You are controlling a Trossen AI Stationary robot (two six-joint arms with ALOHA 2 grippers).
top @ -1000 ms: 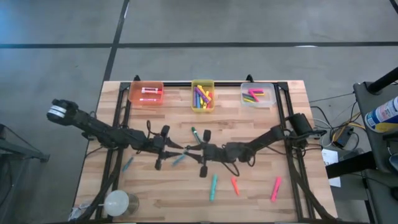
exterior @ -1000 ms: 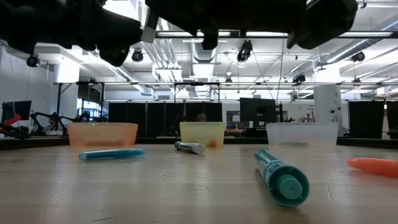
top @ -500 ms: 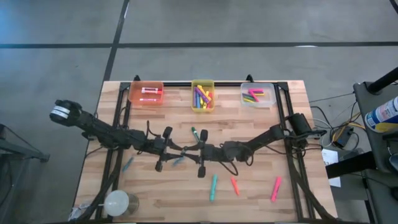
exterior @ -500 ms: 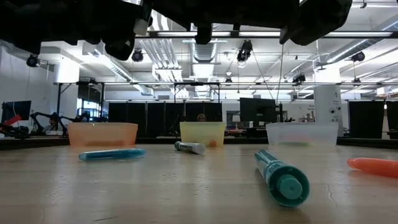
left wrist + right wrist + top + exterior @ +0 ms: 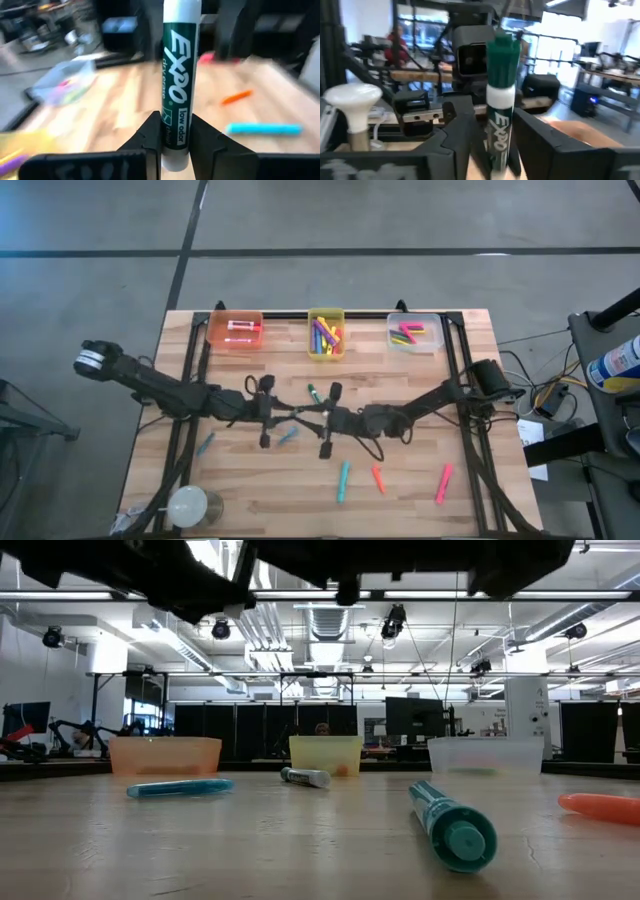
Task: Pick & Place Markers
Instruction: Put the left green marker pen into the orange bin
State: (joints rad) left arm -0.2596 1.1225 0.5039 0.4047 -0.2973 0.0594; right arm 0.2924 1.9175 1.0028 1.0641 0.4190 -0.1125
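A green-capped white marker (image 5: 176,95) stands upright in the air over the table's middle, cap on top (image 5: 501,50). My left gripper (image 5: 290,417) is shut on its lower barrel. My right gripper (image 5: 309,418) faces it from the table's right. It is open, with its fingers (image 5: 462,132) on either side of the barrel below the cap. More markers lie flat on the table: green (image 5: 313,393), teal (image 5: 288,436), teal (image 5: 205,444), teal (image 5: 343,480), orange (image 5: 378,478), pink (image 5: 443,482). My left gripper pinches the marker's lower barrel (image 5: 175,131) at the printed label between its two fingers (image 5: 150,137). The fingers come in about level from the table's left and lie across the marker. The marker stands upright, clear of the table, its lower end (image 5: 174,163) just below the fingers.
Three bins line the far edge and hold markers: orange (image 5: 235,330), yellow (image 5: 326,333), clear (image 5: 413,332). A white round object (image 5: 190,505) sits at the near left corner. Black frame rails run along the table's left and right sides. Bare wood lies near the front edge.
My left gripper has shifted a little over the table's middle and its wrist has tipped up toward level. Both arms' dark shapes sit slightly higher in the low view. The markers on the table have not moved.
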